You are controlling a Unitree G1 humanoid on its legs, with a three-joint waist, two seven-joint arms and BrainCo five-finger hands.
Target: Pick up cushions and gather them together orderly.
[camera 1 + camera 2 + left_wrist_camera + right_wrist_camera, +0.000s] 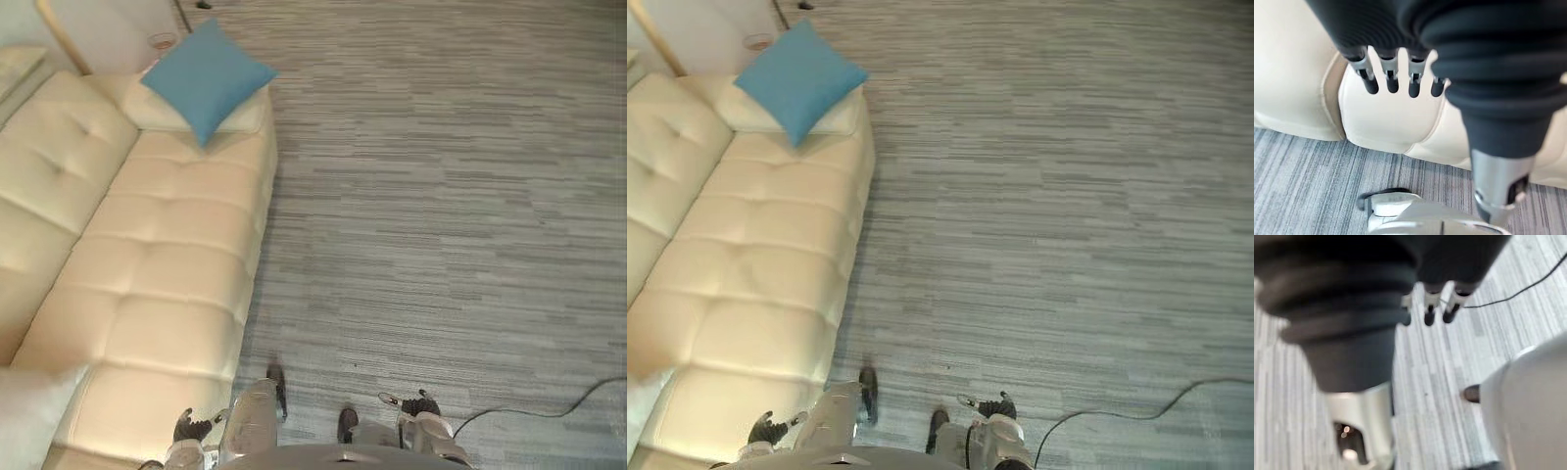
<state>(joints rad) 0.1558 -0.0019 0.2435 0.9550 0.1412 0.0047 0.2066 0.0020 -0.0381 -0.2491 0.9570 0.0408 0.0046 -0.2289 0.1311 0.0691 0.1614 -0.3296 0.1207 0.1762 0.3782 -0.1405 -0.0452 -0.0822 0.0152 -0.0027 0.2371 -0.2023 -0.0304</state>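
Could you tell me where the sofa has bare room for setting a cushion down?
The sofa has bare middle seats, between the blue cushion lying on the cream armrest at the far end and the white cushion at the near end. The far end is crowded. The carpet alongside is bare.

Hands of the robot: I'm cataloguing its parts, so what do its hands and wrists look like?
The left hand and right hand match: slim silver fingers with dark tips in a row, emerging from a black ribbed, bellows-like cover that wraps the back of the hand and the wrist.
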